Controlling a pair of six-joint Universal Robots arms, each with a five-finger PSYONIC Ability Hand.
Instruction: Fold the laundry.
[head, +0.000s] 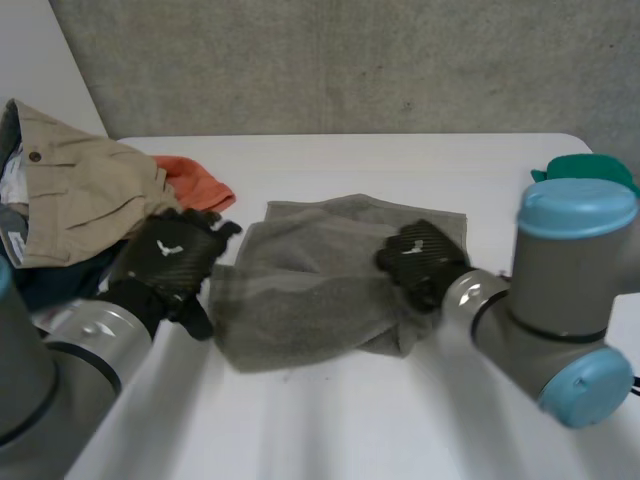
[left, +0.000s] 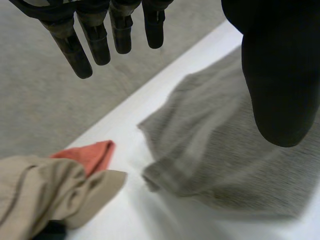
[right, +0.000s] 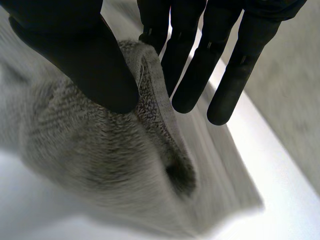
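Currently we have our right hand (head: 420, 258) on the grey towel (head: 320, 290), which lies crumpled and partly doubled over in the middle of the white table (head: 400, 160). Along that hand's palm we see a raised fold of the towel's hemmed edge caught between the thumb (right: 95, 65) and the nearest of the fingers (right: 155, 25). The other fingers are held straight just beside the fold, and the rest of the cloth sags away below the thumb. We read this as a pinch on the towel near its edge on our right.

Our left hand (head: 175, 255) hovers at the towel's opposite edge, relaxed and holding nothing. Its fingers (left: 95, 40) hang straight and apart from its thumb (left: 280, 75), with the towel lying flat on the table under the thumb and the grey concrete beyond the table behind the fingertips.

Just beyond the left hand sits a pile of laundry. It includes beige trousers (head: 70, 190) and an orange cloth (head: 195, 180) that peeks out from under them, close to the towel's corner but not touching it. Past our right arm, at the table's edge, lies something green (head: 585, 168).
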